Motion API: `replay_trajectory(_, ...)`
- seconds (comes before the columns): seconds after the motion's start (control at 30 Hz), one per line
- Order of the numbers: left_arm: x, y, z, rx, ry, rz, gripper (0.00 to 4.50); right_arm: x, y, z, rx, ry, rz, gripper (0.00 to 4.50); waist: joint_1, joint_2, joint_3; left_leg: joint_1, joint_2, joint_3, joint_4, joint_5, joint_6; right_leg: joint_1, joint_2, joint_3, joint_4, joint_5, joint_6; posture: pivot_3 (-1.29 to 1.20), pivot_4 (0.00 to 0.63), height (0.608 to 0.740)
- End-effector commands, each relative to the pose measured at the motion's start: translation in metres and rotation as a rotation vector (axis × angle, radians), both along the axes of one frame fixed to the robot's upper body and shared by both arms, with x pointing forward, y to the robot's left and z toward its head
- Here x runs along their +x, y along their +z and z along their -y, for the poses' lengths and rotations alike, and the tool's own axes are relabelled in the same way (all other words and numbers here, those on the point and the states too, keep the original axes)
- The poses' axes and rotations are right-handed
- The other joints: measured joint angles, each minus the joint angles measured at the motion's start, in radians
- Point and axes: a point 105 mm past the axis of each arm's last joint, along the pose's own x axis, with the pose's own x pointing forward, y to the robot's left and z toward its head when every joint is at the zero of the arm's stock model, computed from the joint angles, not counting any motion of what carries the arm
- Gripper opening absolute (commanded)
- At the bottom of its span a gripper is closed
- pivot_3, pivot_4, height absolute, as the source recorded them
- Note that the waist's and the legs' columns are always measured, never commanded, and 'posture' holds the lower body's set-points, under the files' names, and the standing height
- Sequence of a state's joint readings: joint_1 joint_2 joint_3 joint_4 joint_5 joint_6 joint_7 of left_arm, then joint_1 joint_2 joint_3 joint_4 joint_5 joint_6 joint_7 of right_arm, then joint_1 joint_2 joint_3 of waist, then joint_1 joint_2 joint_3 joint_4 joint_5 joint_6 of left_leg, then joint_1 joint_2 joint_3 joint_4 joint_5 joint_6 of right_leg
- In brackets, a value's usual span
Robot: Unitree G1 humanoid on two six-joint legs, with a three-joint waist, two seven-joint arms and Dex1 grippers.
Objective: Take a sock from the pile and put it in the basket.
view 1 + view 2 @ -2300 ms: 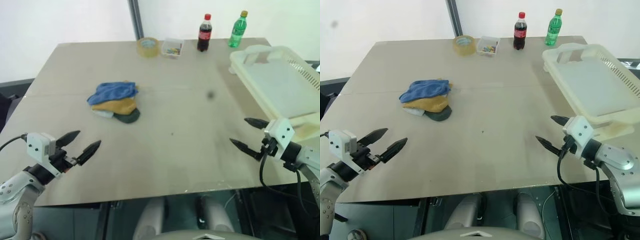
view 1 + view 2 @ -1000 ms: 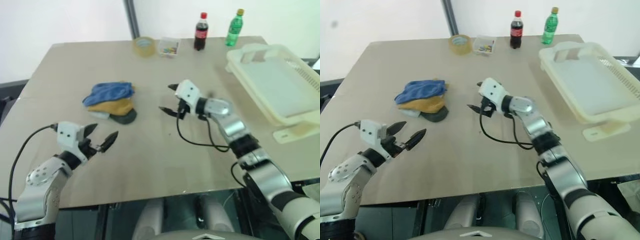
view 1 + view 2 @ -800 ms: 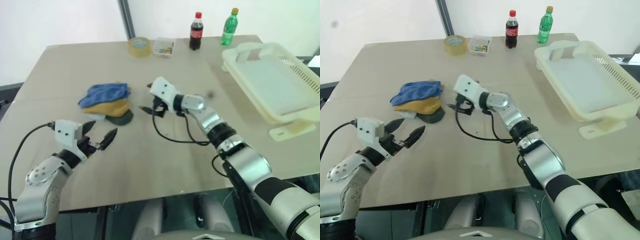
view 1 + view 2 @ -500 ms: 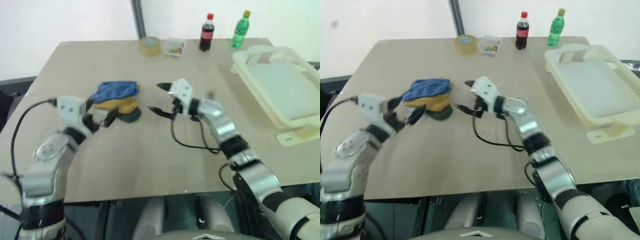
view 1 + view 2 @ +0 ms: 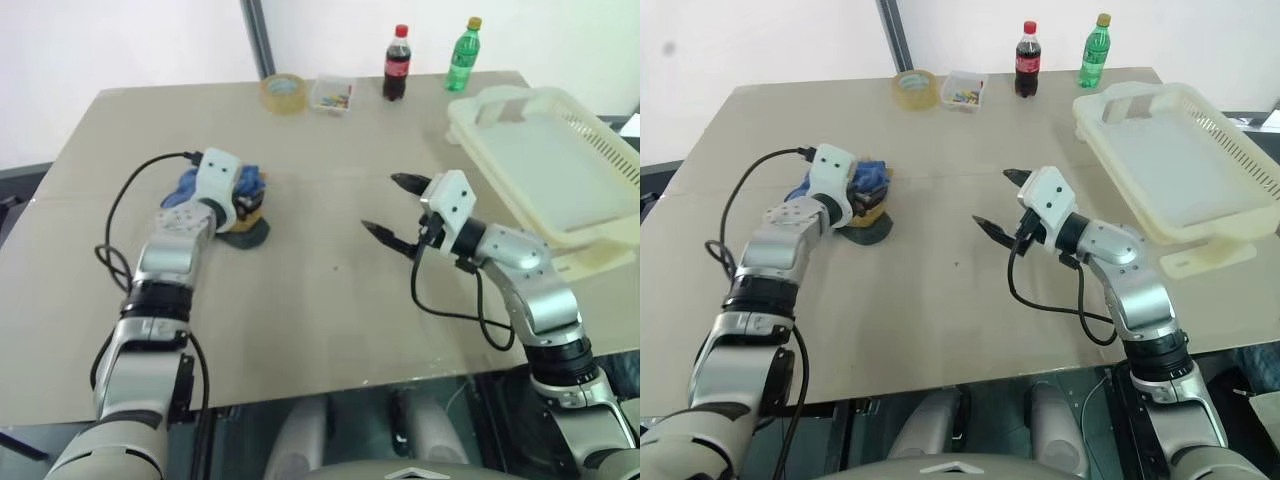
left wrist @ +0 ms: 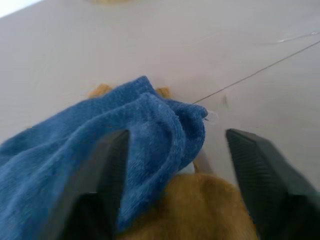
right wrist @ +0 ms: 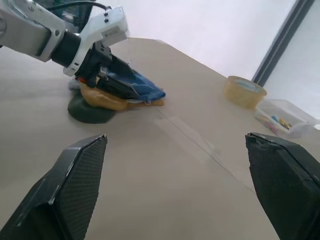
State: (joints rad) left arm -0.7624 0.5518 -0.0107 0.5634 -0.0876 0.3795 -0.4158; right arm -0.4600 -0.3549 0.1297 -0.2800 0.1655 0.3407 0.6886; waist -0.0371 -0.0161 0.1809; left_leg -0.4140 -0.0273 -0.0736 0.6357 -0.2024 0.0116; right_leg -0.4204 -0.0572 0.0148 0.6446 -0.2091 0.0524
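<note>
The pile [image 5: 243,222] lies on the left half of the table: a blue sock [image 6: 100,150] on top, a mustard-yellow one [image 6: 200,210] under it, a dark green one [image 5: 247,238] at the bottom. My left gripper [image 6: 176,132] has pushed into the pile, its fingers apart and straddling the blue sock's folded edge; one finger [image 6: 112,165] rests against the fabric, the other [image 6: 260,170] stands clear of it. Over the middle of the table my right gripper [image 5: 385,205] hangs open and empty, pointing toward the pile. The cream basket [image 5: 520,100] stands at the right edge, empty.
Along the far edge stand a tape roll [image 5: 283,92], a small clear box of coloured bits [image 5: 333,93], a cola bottle [image 5: 397,63] and a green bottle [image 5: 461,55]. Black cables loop beside both arms. Bare tabletop lies between the pile and the basket.
My left gripper has moved forward into the pile and its fingers have narrowed around the blue sock. My right gripper has drawn back to the right, away from the pile.
</note>
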Motion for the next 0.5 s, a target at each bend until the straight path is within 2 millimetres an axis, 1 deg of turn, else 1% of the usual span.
replay_trajectory(0.03,0.006,0.012,-0.002,0.024,-0.014,0.039,1.33,-0.006,0.014,0.007,0.018,-0.033,0.054,4.5,0.001,0.0,0.0,0.0,0.0,0.0,0.0,0.0,0.0,0.0,0.0,0.0,0.0,0.0,0.0,0.0,0.15,0.74)
replay_trajectory(0.07,0.006,0.012,-0.003,0.024,-0.012,0.04,0.66,-0.006,0.013,0.009,0.015,-0.04,0.053,4.5,0.001,0.0,0.0,0.0,0.0,0.0,0.0,0.0,0.0,0.0,0.0,0.0,0.0,0.0,0.0,0.0,0.15,0.74)
replay_trajectory(0.13,0.006,0.013,-0.004,0.014,-0.012,0.049,0.04,-0.007,0.012,0.011,0.012,-0.049,0.051,4.5,0.003,0.0,0.0,0.0,0.0,0.0,0.0,0.0,0.0,0.0,-0.001,0.0,0.0,0.0,0.0,0.0,0.15,0.74)
replay_trajectory(0.27,0.001,0.027,0.002,-0.023,-0.056,0.116,0.04,-0.007,0.011,0.012,0.01,-0.058,0.05,4.5,0.002,0.0,0.0,0.0,0.0,-0.001,0.0,0.0,0.0,0.0,-0.001,-0.001,0.0,0.0,0.0,0.0,0.15,0.74)
replay_trajectory(0.37,-0.012,0.038,0.007,-0.043,-0.105,0.158,0.04,-0.005,0.01,0.012,0.011,-0.054,0.049,4.5,0.003,0.0,0.0,0.0,0.001,-0.001,0.0,0.0,0.0,0.0,-0.001,0.0,0.0,0.0,0.0,0.0,0.15,0.74)
replay_trajectory(0.5,-0.03,0.042,0.008,-0.062,-0.134,0.17,0.04,-0.002,0.01,0.009,0.014,-0.044,0.048,4.5,0.0,0.0,0.0,0.0,0.002,-0.002,0.0,0.0,0.0,0.0,-0.002,0.001,0.0,0.0,0.0,0.0,0.15,0.74)
